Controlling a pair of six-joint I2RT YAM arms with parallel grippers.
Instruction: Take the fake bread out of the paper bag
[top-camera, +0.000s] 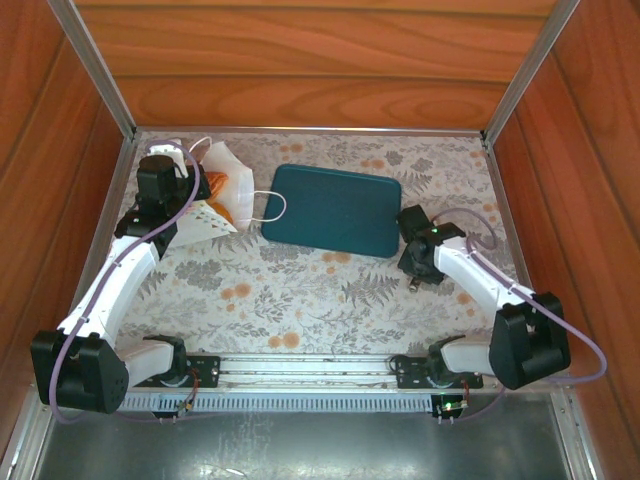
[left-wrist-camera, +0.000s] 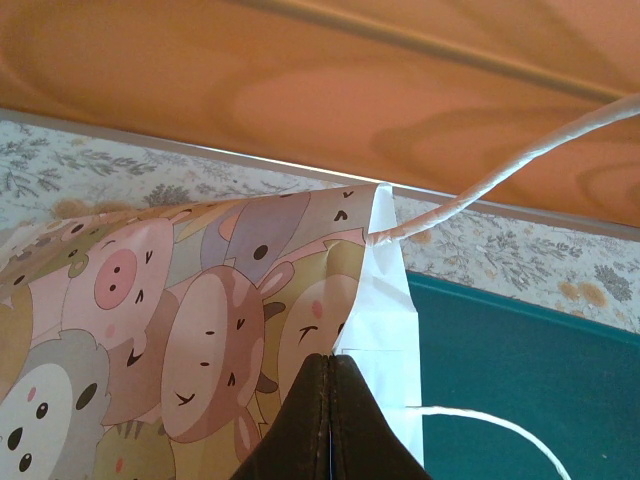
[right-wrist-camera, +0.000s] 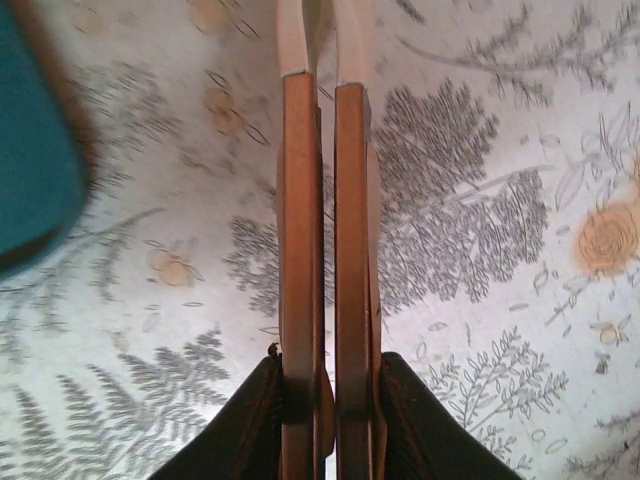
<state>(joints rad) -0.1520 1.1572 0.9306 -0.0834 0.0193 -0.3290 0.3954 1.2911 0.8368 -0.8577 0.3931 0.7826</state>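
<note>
The white paper bag (top-camera: 238, 187) is at the back left of the table, beside the tray, its mouth pulled open. Something orange-brown, the fake bread (top-camera: 217, 187), shows inside the mouth; its shape is hard to make out. My left gripper (top-camera: 192, 190) is shut on the bag's rim. In the left wrist view the jaws (left-wrist-camera: 330, 362) pinch the edge where a cartoon-animal printed panel (left-wrist-camera: 180, 320) meets the white side, and a loop handle (left-wrist-camera: 500, 170) arches away. My right gripper (top-camera: 411, 283) hovers low over the tablecloth, its fingers (right-wrist-camera: 300, 200) holding a pair of brown tongs between them.
A teal rectangular tray (top-camera: 335, 210) lies at the back centre, between the two grippers; its edge shows as the teal tray (left-wrist-camera: 530, 380) and the teal tray (right-wrist-camera: 30, 160) in the wrist views. Wooden walls enclose the table on three sides. Open flowered cloth lies in front of the tray.
</note>
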